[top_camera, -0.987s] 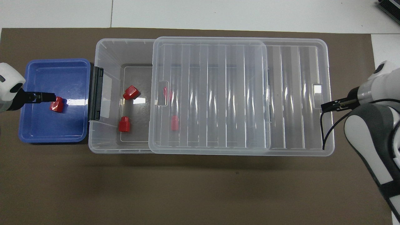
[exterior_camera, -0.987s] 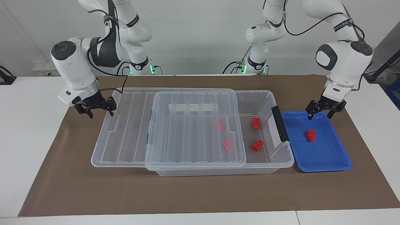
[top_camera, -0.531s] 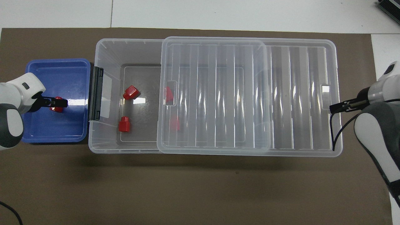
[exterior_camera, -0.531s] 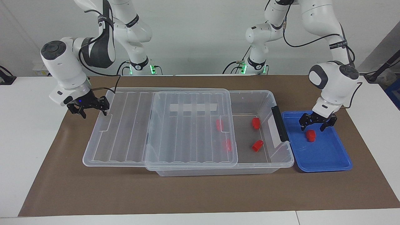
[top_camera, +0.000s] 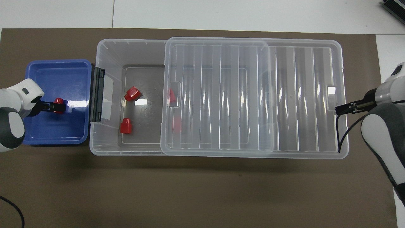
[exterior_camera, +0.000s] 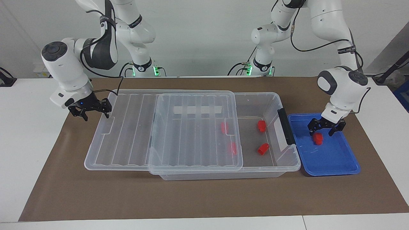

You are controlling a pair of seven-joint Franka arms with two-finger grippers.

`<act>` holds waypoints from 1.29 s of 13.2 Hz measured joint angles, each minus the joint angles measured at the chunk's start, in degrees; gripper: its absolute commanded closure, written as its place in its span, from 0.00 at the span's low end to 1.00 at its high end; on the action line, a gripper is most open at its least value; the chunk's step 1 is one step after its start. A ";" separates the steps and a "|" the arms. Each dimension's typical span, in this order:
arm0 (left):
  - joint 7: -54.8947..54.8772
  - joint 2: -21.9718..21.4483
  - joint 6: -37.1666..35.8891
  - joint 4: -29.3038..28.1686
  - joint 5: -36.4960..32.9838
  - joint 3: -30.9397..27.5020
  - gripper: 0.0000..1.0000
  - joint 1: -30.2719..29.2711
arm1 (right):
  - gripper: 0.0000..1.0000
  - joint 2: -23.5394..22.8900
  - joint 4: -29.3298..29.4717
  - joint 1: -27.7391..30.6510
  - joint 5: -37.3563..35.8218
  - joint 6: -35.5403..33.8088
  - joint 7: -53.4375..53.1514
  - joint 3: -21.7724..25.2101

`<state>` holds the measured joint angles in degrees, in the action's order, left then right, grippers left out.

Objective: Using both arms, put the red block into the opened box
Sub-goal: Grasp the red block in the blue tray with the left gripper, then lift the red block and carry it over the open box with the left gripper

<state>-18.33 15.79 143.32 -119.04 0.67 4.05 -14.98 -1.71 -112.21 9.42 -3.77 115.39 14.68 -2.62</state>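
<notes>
over the blue tray [exterior_camera: 332,161], left pincer [exterior_camera: 326,131] straddles the red block [exterior_camera: 318,138], fingers spread.

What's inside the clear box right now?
Four red blocks lie on the box floor. Two sit in the uncovered part; two more show blurred through the slid-back lid. The floor under the rest of the lid looks bare.

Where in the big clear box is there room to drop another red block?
In the box, the uncovered floor between the black clip and the slid-back lid is bare near the wall farthest from the robots. Two blocks take up the middle of the uncovered part and the side nearer the robots.
</notes>
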 measured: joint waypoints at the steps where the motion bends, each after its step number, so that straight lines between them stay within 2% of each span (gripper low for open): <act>1: 0.30 0.05 0.02 0.00 0.00 0.02 0.71 0.00 | 0.10 0.05 0.00 0.18 0.00 0.00 0.00 0.03; 2: 0.42 0.05 0.02 0.00 0.00 0.05 1.00 0.00 | 0.10 0.09 0.00 0.41 0.00 0.00 0.00 0.04; 7: 0.59 0.05 -0.16 0.00 0.00 0.12 1.00 0.00 | 0.06 0.27 0.01 0.88 0.00 0.00 0.46 0.12; 9: 2.64 0.04 -3.08 1.08 0.06 0.24 1.00 0.01 | 0.04 0.76 0.15 0.56 0.06 0.00 0.40 -0.20; 10: 5.03 -0.03 -7.49 3.28 0.06 0.44 1.00 0.22 | 0.03 1.17 0.19 0.26 0.07 -0.04 -0.11 -0.36; 12: 9.71 -0.62 -20.52 11.21 0.06 0.79 1.00 2.06 | 0.02 2.25 0.21 -1.00 0.09 -0.63 -4.13 -0.43; 15: 17.46 -2.37 -39.85 24.40 0.18 1.55 1.00 5.01 | 0.01 4.20 0.43 -4.28 0.10 -2.71 -13.92 -0.52; 17: 22.23 -3.85 -49.25 29.94 1.88 2.13 1.00 6.01 | 0.00 5.03 2.23 -6.71 0.11 -5.75 -20.36 -0.55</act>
<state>3.90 11.94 94.07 -89.10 2.56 6.18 -8.97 3.32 -109.99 2.71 -3.66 109.65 -5.68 -3.18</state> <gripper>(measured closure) 0.656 0.004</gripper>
